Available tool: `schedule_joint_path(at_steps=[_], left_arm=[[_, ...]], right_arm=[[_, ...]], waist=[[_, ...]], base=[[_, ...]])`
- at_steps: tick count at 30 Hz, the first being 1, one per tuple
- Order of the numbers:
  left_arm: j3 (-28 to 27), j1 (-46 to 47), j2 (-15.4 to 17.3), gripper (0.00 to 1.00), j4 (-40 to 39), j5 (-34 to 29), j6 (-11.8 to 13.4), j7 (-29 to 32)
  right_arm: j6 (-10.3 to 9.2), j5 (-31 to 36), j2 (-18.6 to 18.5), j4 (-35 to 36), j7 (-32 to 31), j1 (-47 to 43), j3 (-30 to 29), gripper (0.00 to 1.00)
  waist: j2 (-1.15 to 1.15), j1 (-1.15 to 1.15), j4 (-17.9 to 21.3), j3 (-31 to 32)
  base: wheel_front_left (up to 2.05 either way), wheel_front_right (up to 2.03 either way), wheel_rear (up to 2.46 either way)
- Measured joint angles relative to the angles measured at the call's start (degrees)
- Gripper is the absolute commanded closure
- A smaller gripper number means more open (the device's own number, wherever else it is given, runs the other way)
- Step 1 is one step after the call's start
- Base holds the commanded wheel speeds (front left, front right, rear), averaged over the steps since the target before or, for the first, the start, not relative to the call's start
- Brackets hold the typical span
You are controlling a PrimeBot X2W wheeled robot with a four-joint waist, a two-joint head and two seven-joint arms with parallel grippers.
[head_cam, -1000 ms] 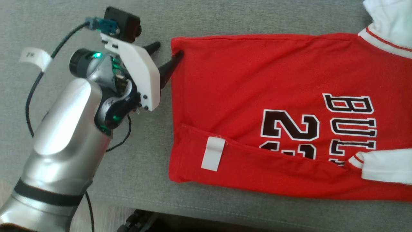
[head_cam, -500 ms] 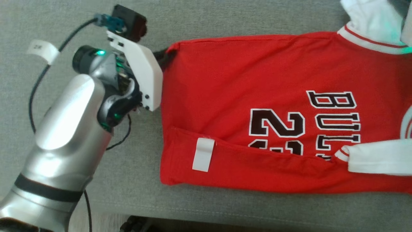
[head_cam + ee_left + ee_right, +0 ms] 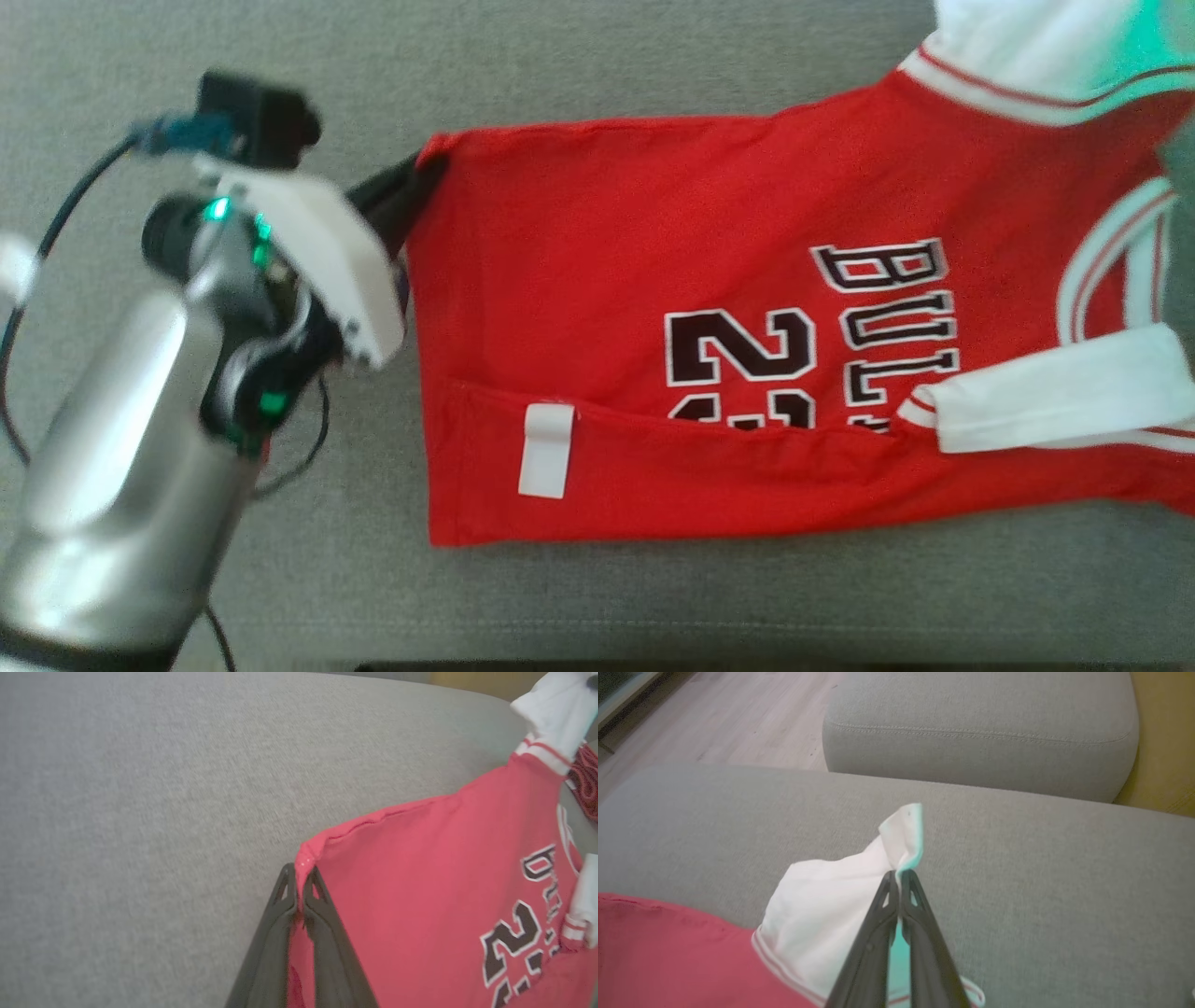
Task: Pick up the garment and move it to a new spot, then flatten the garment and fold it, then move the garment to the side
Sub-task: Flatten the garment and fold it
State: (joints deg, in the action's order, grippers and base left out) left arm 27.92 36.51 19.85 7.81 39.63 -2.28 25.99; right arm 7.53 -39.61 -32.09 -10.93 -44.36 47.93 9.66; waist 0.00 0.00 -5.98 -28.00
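The garment [image 3: 653,280] is a red jersey with black-and-white lettering and white sleeves, spread on a grey cushion. My left gripper [image 3: 411,182] is shut on the garment's far hem corner; in the left wrist view its dark fingers [image 3: 322,919] pinch the red cloth [image 3: 420,882] at that corner. In the right wrist view my right gripper [image 3: 899,879] is shut on the white sleeve [image 3: 831,905], whose tip sticks up past the fingertips. A white tag [image 3: 544,450] shows on the folded lower edge of the garment.
The grey cushion [image 3: 560,56] stretches beyond the garment on all sides, with its front edge [image 3: 653,644] near the bottom of the head view. A second grey cushion [image 3: 980,732] lies further off, with wooden floor [image 3: 738,714] beside it.
Both grippers have shut: the left one on the red hem corner. The head view has shifted, so the garment sits further left in it.
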Motion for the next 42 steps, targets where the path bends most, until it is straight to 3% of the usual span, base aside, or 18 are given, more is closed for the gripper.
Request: schedule_joint_path(at_steps=[5, 11, 24, 25, 26, 27, 29, 30, 31, 32, 33, 37, 40, 42], left_arm=[[-3.05, -11.95, 3.57, 1.0, -9.65, 2.48, 2.85, -1.1], [-4.98, -20.81, 5.65, 1.0, -17.93, 3.91, 6.02, -1.96], [-6.32, -30.24, 7.49, 1.0, -22.17, 4.46, 7.3, -4.74], [-6.32, -30.72, 7.64, 1.0, -22.24, 4.46, 7.3, -4.95], [-6.32, -31.16, 7.81, 1.0, -22.24, 4.44, 7.3, -5.2], [-6.35, -31.62, 7.87, 0.83, -22.21, 4.37, 7.33, -5.66], [-6.33, -32.54, 7.93, 0.82, -22.13, 4.37, 7.31, -6.33], [-6.35, -33.17, 7.92, 0.77, -22.06, 4.38, 7.37, -6.79], [-6.37, -33.84, 7.92, 0.62, -21.85, 4.38, 7.64, -7.14], [-6.37, -33.84, 7.92, 0.13, -21.85, 4.38, 7.64, -7.14], [-6.35, -34.56, 7.94, 0.0, -21.52, 4.28, 7.86, -7.19], [-6.37, -37.67, 8.71, 0.0, -20.22, 1.27, 10.0, -8.82], [-8.13, -37.99, 7.06, 0.0, -20.18, -1.78, 12.94, -15.35], [-8.29, -37.27, 5.71, 0.0, -20.2, -4.3, 13.43, -20.16]], right_arm=[[0.0, -3.82, -3.07, 8.86, 1.09, -14.31, 0.05, 1.0], [0.0, -5.28, -3.25, 16.8, 1.69, -25.75, -2.61, 1.0], [0.0, -5.25, -1.0, 20.43, 2.08, -38.99, -5.57, 1.0], [0.0, -5.24, -0.76, 20.43, 1.97, -39.68, -5.63, 0.95], [0.0, -5.2, -0.56, 20.38, 1.46, -40.31, -5.87, 0.62], [0.0, -5.23, -0.15, 20.16, 0.57, -40.96, -6.42, 0.0], [0.0, -5.27, -0.18, 20.11, -2.55, -43.01, -6.47, 0.0], [0.0, -5.27, -0.16, 20.12, -3.69, -44.11, -6.54, 0.0], [0.0, -5.26, -0.14, 20.13, -4.35, -45.01, -6.75, 0.0], [0.0, -5.26, -0.14, 20.13, -4.35, -45.01, -6.75, 0.0], [0.0, -5.25, -0.11, 20.25, -4.87, -45.68, -7.11, 0.0], [0.0, -4.12, 1.44, 21.05, -5.06, -46.1, -11.4, 0.0], [0.0, -1.53, 4.17, 20.47, -4.72, -45.18, -15.27, 0.0], [0.0, 0.76, 6.56, 19.01, -4.55, -43.13, -17.81, 0.0]], waist=[[0.0, 0.0, 1.99, 2.9], [0.0, 0.0, 3.89, 6.01], [0.0, 0.0, 5.34, 6.99], [0.0, 0.0, 5.42, 6.97], [0.0, 0.0, 5.5, 6.96], [0.0, 0.0, 5.59, 6.99], [0.0, 0.0, 5.71, 7.14], [0.0, 0.0, 5.76, 7.25], [0.0, 0.0, 5.81, 7.4], [0.0, 0.0, 5.81, 7.4], [0.0, 0.0, 5.85, 7.6], [0.0, 0.0, 5.85, 8.36], [0.0, 0.0, 5.55, 8.61], [0.0, 0.0, 5.25, 8.65]], base=[[0.0, 0.0, 0.0], [0.0, 0.0, 0.0], [0.0, 0.0, 0.0], [0.0, 0.0, 0.0], [0.0, 0.0, 0.0], [0.0, 0.0, 0.0], [0.0, 0.0, 0.0], [0.0, 0.0, 0.0], [0.0, 0.0, 0.0], [0.0, 0.0, 0.0], [0.0, 0.0, 0.0], [0.0, 0.0, 0.0], [0.0, 0.0, 0.0], [0.0, 0.0, 0.0]])
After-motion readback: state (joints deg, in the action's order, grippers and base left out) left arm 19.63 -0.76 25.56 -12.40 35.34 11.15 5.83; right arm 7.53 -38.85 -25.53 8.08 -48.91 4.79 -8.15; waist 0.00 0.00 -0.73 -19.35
